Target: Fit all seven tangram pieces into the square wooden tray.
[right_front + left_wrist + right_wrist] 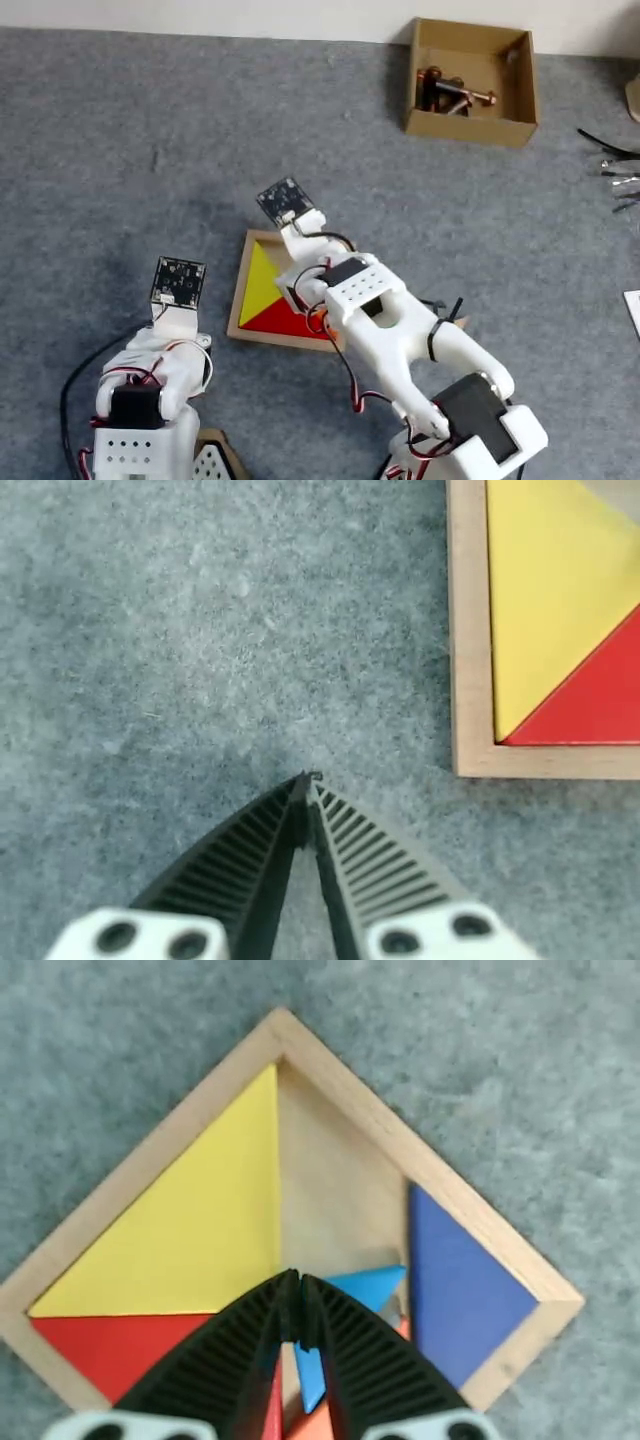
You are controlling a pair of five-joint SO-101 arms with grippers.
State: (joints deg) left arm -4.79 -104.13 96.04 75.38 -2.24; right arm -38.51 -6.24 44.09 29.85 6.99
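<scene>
Closest to us, our right gripper [298, 1282] is hanging over the middle of the square wooden tray [345, 1085], its jaws pressed together at the tips. Beneath it a light blue piece [365, 1282] is lying just beside a dark blue triangle [450, 1290], which is sitting against one tray wall. Across the tray, a large yellow triangle [190, 1230] and a red triangle [110, 1350] are lying edge to edge. Our left gripper [305, 780], likewise closed, is hovering over grey carpet [200, 630] near a tray corner.

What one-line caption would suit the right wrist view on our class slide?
Right gripper, shut, above the wooden tray; yellow piece, red piece and dark blue piece seated.
</scene>
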